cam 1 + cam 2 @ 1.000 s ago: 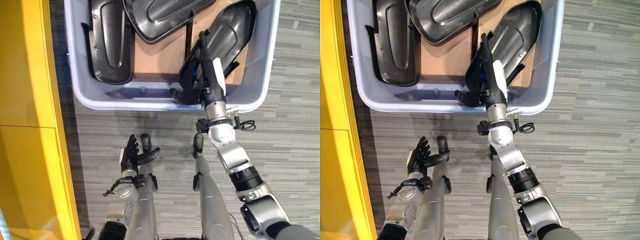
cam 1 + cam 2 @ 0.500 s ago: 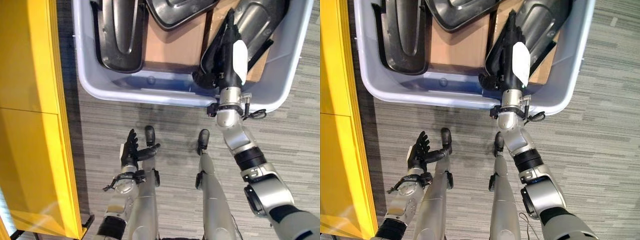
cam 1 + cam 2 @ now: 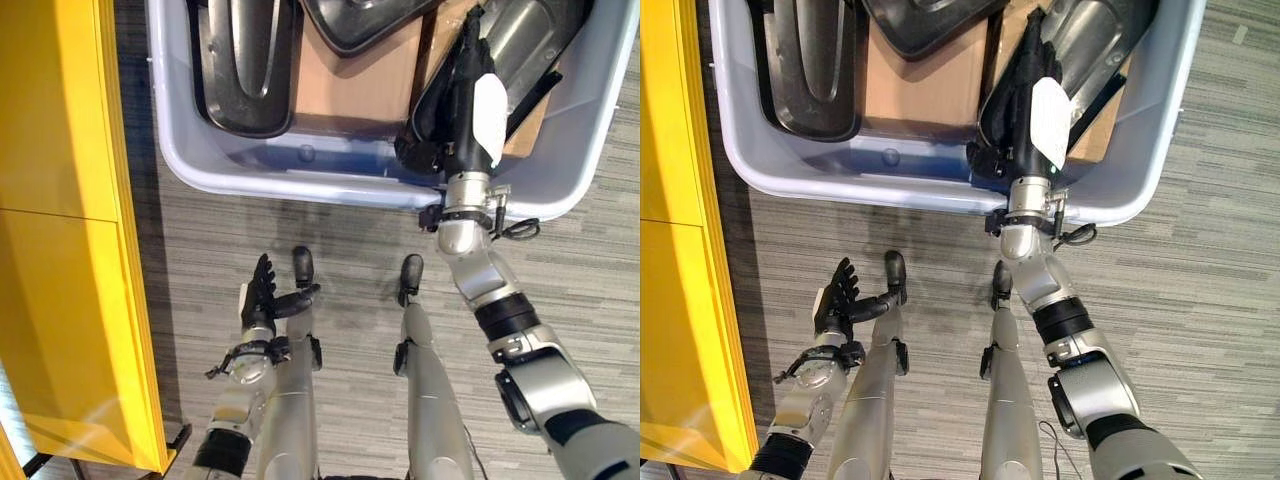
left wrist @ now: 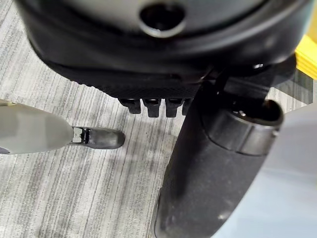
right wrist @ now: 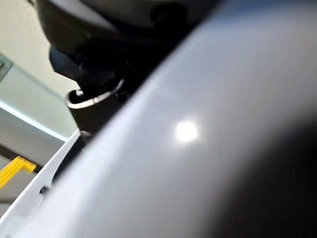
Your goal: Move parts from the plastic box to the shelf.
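Fingers of the right hand [image 3: 470, 110] hidden, state unclear, against a black part [image 3: 520, 30] in the plastic box [image 3: 180, 160].

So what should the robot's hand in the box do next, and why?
Probably close its fingers on the black part and lift. The right hand is down inside the plastic box against that part, but its grip is hidden. The left hand hangs open over the floor, and the yellow shelf waits at the left.

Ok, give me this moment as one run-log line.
right hand: in plastic box, on dark part, grip unclear | left hand: open, idle above floor | shelf: nothing placed
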Available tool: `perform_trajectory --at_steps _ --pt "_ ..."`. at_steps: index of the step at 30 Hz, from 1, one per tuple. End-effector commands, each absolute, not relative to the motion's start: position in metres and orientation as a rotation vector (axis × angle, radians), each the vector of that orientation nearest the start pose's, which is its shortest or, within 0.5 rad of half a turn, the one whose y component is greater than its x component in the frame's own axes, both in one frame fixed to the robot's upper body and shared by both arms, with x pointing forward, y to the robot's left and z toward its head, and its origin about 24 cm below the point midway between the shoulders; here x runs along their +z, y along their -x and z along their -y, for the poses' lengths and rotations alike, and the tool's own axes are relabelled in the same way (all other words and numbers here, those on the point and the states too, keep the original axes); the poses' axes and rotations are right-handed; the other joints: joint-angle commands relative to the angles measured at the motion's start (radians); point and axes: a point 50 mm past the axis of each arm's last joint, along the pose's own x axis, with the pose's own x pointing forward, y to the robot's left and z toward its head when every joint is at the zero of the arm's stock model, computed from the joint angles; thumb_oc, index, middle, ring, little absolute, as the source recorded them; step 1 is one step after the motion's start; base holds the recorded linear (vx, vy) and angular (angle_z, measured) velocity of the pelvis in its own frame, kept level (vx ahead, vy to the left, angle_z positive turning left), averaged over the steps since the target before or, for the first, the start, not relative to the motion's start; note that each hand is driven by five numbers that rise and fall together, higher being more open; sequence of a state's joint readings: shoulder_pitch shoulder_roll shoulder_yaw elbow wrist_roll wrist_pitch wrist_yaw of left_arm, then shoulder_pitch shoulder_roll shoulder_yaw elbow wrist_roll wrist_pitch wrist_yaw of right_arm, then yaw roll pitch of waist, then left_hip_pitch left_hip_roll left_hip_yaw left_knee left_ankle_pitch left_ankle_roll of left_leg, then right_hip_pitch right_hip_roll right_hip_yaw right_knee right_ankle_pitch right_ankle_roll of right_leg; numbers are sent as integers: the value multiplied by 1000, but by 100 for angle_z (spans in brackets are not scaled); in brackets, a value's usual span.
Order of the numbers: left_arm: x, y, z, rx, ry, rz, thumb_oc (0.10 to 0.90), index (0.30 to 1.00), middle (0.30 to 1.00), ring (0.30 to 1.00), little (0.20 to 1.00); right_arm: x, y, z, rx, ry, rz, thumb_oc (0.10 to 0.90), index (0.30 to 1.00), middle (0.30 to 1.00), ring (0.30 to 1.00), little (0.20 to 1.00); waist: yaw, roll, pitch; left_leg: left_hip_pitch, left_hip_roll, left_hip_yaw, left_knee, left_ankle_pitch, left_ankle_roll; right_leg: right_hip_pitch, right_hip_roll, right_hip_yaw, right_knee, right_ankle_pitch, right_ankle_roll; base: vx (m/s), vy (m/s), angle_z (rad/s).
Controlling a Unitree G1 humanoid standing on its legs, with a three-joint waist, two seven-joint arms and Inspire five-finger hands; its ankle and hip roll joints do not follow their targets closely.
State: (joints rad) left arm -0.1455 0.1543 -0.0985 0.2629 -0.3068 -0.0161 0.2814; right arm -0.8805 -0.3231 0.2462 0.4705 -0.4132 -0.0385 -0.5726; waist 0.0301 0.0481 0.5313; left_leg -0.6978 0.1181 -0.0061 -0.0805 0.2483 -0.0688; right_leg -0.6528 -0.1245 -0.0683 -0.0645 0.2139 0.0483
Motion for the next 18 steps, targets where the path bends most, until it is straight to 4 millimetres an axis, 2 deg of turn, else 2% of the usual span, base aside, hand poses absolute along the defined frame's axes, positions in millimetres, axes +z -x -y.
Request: perform_trajectory --at_steps 1,4,5,7,8,12,14,18 --pt "42 -278 -170 213 95 -3 900 1000 1000 1000 1000 274 -368 153 -486 788 852 900 1000 1000 1000 1000 6 82 -11 166 30 -3 -7 -217 5 41 -88 41 53 -57 -25 0 0 0" --pt "41 -277 -171 216 96 -9 900 1000 1000 1000 1000 278 -361 149 -472 767 899 900 1000 1000 1000 1000 4 78 -11 167 31 0 -7 -217 5 40 -86 41 53 -58 -25 0 0 0" --pt "40 -276 -171 217 97 -12 900 1000 1000 1000 1000 286 -350 142 -453 752 975 900 1000 1000 1000 1000 -1 75 -11 168 31 2 -7 -216 4 39 -86 40 54 -58 -25 0 0 0" --pt "39 -275 -171 217 100 -13 900 1000 1000 1000 1000 289 -340 135 -422 732 1029 900 1000 1000 1000 1000 -3 72 -11 170 31 3 -7 -217 5 41 -87 39 54 -58 -24 0 0 0" --pt "39 -275 -171 218 99 -14 900 1000 1000 1000 1000 289 -339 135 -421 732 1028 900 1000 1000 1000 1000 -3 72 -11 171 30 3 -7 -217 5 42 -87 40 54 -58 -24 0 0 0" --pt "37 -272 -171 218 105 -20 900 1000 1000 1000 1000 293 -314 114 -315 683 1153 900 1000 1000 1000 1000 -11 62 -11 176 31 8 -7 -217 5 45 -85 41 53 -56 -23 0 0 0" --pt "35 -270 -171 221 112 -28 900 1000 1000 1000 1000 290 -303 106 -252 644 1183 900 1000 1000 1000 1000 -16 57 -11 180 31 10 -7 -218 5 47 -86 42 52 -56 -23 0 0 0" --pt "34 -268 -171 220 110 -33 900 1000 1000 1000 1000 291 -298 105 -243 651 1207 900 1000 1000 1000 1000 -18 54 -11 184 31 10 -7 -218 6 50 -86 41 53 -56 -22 0 0 0"
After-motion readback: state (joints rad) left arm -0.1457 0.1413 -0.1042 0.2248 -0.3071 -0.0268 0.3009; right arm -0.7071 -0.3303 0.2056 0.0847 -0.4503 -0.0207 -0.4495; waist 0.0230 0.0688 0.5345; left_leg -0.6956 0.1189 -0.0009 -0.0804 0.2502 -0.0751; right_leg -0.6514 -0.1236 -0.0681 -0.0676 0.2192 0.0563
